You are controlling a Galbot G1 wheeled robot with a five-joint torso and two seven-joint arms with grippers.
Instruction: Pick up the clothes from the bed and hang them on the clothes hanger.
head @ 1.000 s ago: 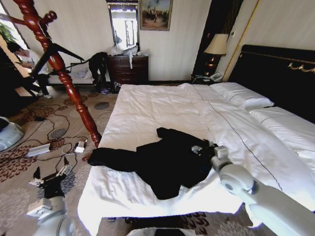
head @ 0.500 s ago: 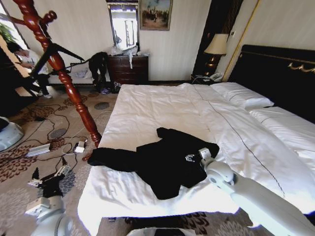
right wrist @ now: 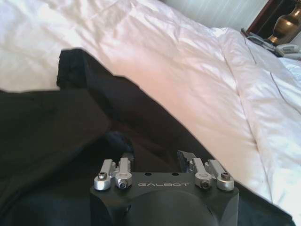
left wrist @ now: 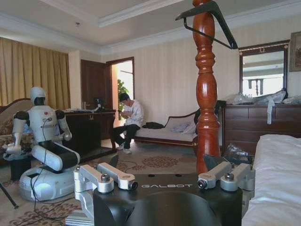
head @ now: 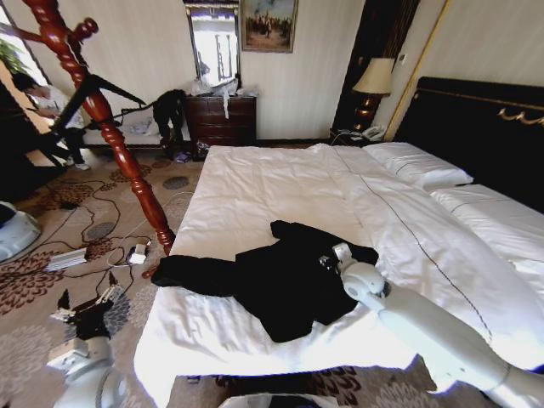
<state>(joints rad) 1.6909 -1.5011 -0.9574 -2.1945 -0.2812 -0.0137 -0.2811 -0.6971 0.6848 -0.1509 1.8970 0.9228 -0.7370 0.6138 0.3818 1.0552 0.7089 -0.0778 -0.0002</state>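
The black clothes (head: 272, 289) lie spread flat on the bed's white duvet (head: 272, 187) near its foot, one sleeve reaching toward the left edge. My right gripper (head: 327, 259) is down on the garment's right part. In the right wrist view it (right wrist: 155, 157) stands open, its fingertips (right wrist: 126, 157) at the dark cloth (right wrist: 56, 122), with white duvet (right wrist: 178, 61) beyond. The red-brown clothes hanger (head: 115, 140) rises from the floor left of the bed. My left gripper (head: 85, 299) is held level, well above the carpet, open and empty (left wrist: 162, 165), facing the stand's post (left wrist: 207, 94).
Cables and power strips (head: 68, 257) litter the patterned carpet left of the bed. A dark dresser (head: 221, 119) stands at the back wall, a lamp (head: 371, 81) beside the black headboard (head: 476, 127). Another white robot (left wrist: 42, 141) sits across the room.
My right arm has swung left, carrying its gripper from the garment's right edge further onto the black cloth. The clothes and the left arm have hardly moved.
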